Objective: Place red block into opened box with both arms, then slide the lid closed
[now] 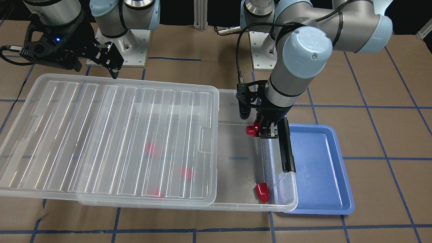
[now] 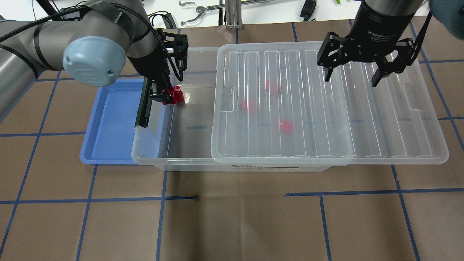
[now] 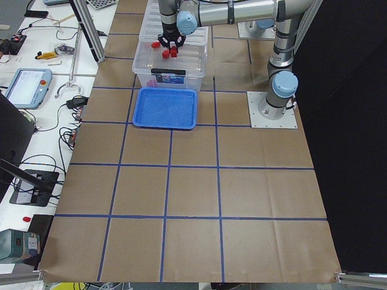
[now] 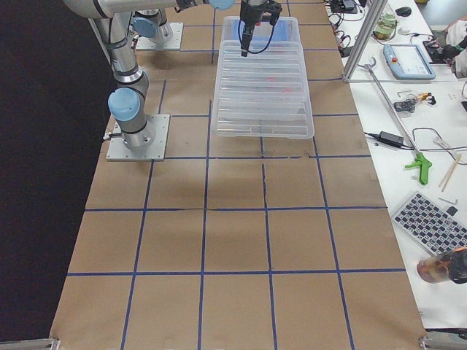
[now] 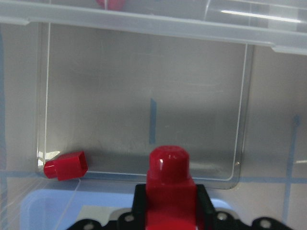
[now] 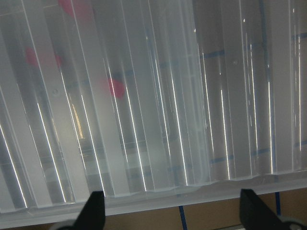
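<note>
The red block (image 1: 251, 130) is clamped between the left arm's jaws, its round stub poking out past the fingertips. In the left wrist view it hangs over the uncovered end of the box (image 2: 145, 156), just inside the short wall that carries the black latch bar (image 1: 287, 145). It looks clear of the floor, so by my reading the placing step is near its end but not finished: the block has yet to be let go.

The right arm's jaws are spread wide with nothing between them. They hover above the far side of the lid (image 2: 362, 119), and they do not touch it.

Moving outward, a second red block (image 1: 262, 192) lies loose in the open corner of the box. Three more red blocks (image 1: 185, 172) show blurred through the ribbed lid, so earlier pieces appear to be in already.

The lid covers most of the box but is drawn back toward the robot's right, overhanging that end and leaving the left end open. Sliding it shut is still left to do.

The blue tray (image 2: 108, 123) beside the box holds nothing I can see, and both sit on the brown tabletop (image 2: 232, 217).
</note>
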`<action>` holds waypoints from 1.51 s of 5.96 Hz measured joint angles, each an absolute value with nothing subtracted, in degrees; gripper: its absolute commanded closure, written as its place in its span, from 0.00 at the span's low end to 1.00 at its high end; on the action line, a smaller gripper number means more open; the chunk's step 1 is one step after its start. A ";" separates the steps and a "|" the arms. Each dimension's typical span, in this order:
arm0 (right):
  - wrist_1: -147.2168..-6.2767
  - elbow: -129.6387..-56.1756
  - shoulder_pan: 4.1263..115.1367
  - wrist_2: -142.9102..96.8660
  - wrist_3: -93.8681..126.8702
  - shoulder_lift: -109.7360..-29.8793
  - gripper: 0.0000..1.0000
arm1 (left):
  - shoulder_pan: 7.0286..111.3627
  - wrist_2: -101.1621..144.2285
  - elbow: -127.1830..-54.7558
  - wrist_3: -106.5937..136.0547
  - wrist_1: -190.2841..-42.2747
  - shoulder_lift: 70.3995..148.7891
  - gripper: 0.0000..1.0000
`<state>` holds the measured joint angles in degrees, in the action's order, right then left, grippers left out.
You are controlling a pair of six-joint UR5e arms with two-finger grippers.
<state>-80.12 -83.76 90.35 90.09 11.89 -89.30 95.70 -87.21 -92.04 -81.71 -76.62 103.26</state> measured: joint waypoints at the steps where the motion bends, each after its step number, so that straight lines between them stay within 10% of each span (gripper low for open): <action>1: -80.09 -83.76 90.35 90.09 11.87 -89.30 0.00 | 95.91 -87.16 -94.96 -81.66 -71.68 104.52 0.96; 7: -80.06 -83.61 89.75 90.25 11.67 -89.39 0.00 | 96.23 -87.56 -101.24 -82.06 -56.18 114.92 0.78; 8: -80.07 -83.61 89.72 90.29 11.71 -89.41 0.00 | 96.24 -87.58 -101.28 -82.11 -55.55 115.53 0.27; 9: -80.10 -83.64 89.72 90.28 11.89 -89.41 0.00 | 96.24 -87.53 -101.29 -82.10 -55.13 115.95 0.02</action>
<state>-80.10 -83.64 89.72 90.28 11.89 -89.41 96.24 -87.53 -101.29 -82.10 -55.13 115.95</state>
